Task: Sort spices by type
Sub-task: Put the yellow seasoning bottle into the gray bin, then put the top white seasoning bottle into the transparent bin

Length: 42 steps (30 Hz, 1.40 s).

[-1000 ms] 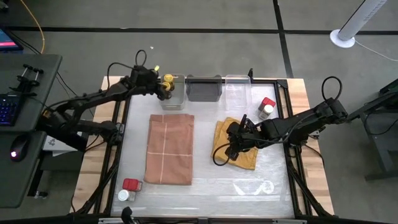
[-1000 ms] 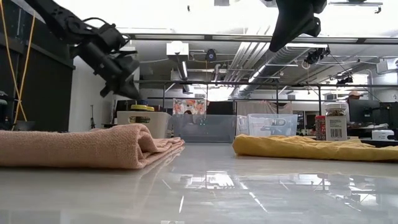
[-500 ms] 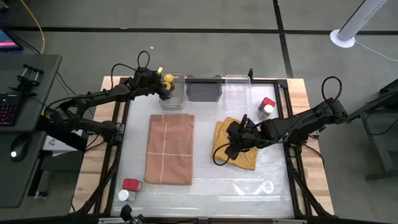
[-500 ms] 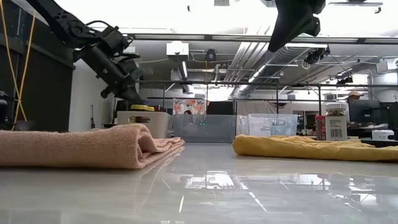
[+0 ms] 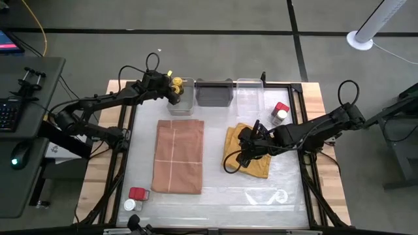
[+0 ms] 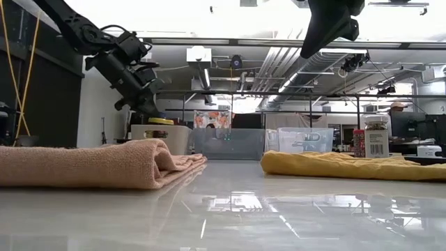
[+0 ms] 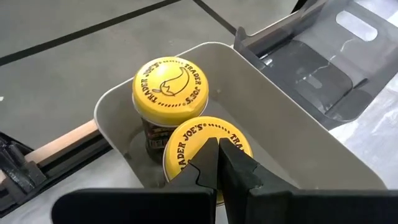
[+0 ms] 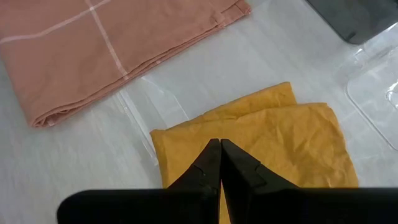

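Observation:
Two yellow-lidded dark jars [image 7: 170, 90] [image 7: 186, 140] stand side by side in a white bin [image 7: 280, 124] at the table's far left [image 5: 183, 104]. My left gripper [image 7: 217, 165] is shut and hangs just over the nearer jar's lid, above the bin in the low view [image 6: 148, 111]. A red tin [image 5: 281, 108] and a white-topped shaker [image 5: 277, 117] stand at the far right. Another red tin [image 5: 137, 193] and shaker [image 5: 130, 205] stand at the near left. My right gripper [image 8: 219, 162] is shut, hovering over the mustard cloth [image 8: 280, 137]. My left gripper points its shut fingertips down at the yellow lid [image 7: 186, 140] of the nearer jar in the bin. Whether the tips touch the lid, I cannot tell.
A folded pink cloth [image 5: 177, 156] lies left of centre and the mustard cloth [image 5: 261, 166] right of centre. A dark bin [image 5: 214, 93] and a clear bin [image 5: 248, 94] stand beside the white one along the far edge. Bare table runs along the near edge.
My left gripper has come down toward the white bin and shifted slightly toward the table's right, ending just above the jars. The right arm and all the containers have kept still.

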{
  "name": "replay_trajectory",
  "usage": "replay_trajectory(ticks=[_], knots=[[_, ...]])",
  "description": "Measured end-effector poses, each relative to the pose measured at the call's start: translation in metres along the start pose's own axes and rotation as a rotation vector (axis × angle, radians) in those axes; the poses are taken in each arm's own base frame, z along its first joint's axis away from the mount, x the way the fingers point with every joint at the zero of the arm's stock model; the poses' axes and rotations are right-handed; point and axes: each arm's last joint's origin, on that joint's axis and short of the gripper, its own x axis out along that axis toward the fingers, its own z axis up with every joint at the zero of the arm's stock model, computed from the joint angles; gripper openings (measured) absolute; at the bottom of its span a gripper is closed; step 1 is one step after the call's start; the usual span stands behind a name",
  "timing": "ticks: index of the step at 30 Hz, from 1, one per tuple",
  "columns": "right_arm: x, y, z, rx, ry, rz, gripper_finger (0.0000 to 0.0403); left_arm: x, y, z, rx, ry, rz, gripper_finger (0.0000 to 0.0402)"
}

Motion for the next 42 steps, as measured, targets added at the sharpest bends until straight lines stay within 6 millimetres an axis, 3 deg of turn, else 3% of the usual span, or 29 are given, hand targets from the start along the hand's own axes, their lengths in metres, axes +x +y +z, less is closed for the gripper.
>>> replay_trajectory(ticks=[12, 17, 23, 28, 32, 35, 42], knots=[[-0.001, -0.001, 0.001, -0.032, -0.009, -0.004, 0.0000, -0.026, -0.002, 0.031, 0.033, -0.123, 0.016, 0.0000], [-0.008, -0.010, 0.006, 0.002, 0.015, -0.048, 0.0000, -0.045, -0.005, 0.048, 0.031, -0.215, 0.007, 0.0000], [-0.005, -0.065, 0.002, 0.154, 0.193, -0.345, 0.0000, -0.096, -0.017, 0.064, -0.019, -0.379, -0.075, 0.0000], [0.001, -0.124, -0.013, 0.328, 0.237, -0.347, 0.0000, -0.130, -0.040, 0.053, -0.104, -0.443, -0.306, 0.0000], [-0.010, -0.165, -0.030, 0.543, 0.142, -0.353, 0.0000, -0.146, -0.065, 0.039, -0.155, -0.429, -0.441, 0.0000], [-0.016, -0.181, -0.040, 0.659, 0.033, -0.343, 0.0000, -0.156, -0.083, 0.034, -0.168, -0.460, -0.466, 0.0000], [-0.008, -0.197, -0.056, 0.729, 0.025, -0.459, 0.0000, -0.166, -0.109, 0.030, -0.221, -0.522, -0.507, 0.0000]])
